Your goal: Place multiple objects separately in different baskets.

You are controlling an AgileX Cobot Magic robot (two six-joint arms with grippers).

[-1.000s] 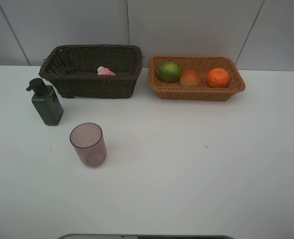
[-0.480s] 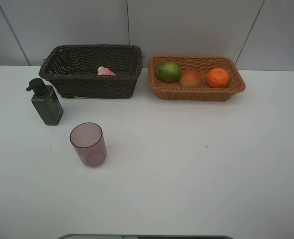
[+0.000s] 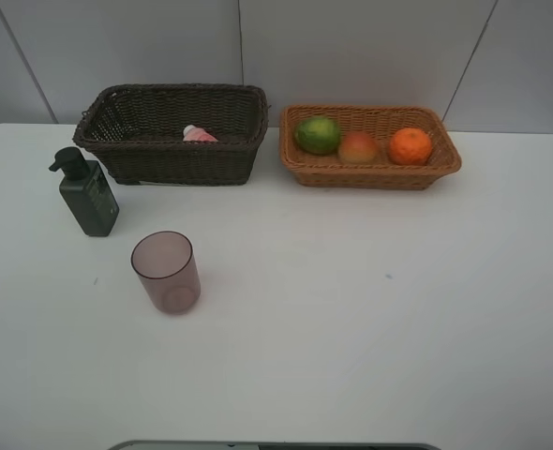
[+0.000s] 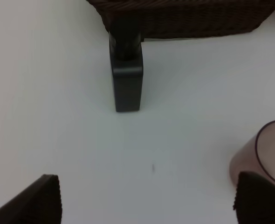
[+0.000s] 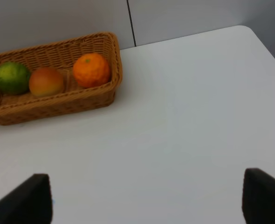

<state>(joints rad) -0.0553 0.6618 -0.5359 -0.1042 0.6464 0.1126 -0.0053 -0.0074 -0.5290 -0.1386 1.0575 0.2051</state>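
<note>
The light tan basket (image 3: 370,173) at the back right holds a green fruit (image 3: 318,134), a peach-red fruit (image 3: 358,147) and an orange (image 3: 410,145). A small pink bottle (image 3: 199,135) lies inside the dark brown basket (image 3: 173,159) at the back left. In front of that basket stands a dark green pump bottle (image 3: 87,193), and a translucent pink cup (image 3: 165,272) stands nearer the table's front. The left gripper (image 4: 147,198) is open above the table before the pump bottle (image 4: 126,77), with the cup (image 4: 263,151) by one fingertip. The right gripper (image 5: 147,198) is open, away from the tan basket (image 5: 53,105). Neither arm shows in the high view.
The white table (image 3: 370,309) runs to a grey panelled wall behind the baskets. Its right edge (image 5: 268,46) shows in the right wrist view. A dark strip (image 3: 267,445) lies along the bottom of the high view.
</note>
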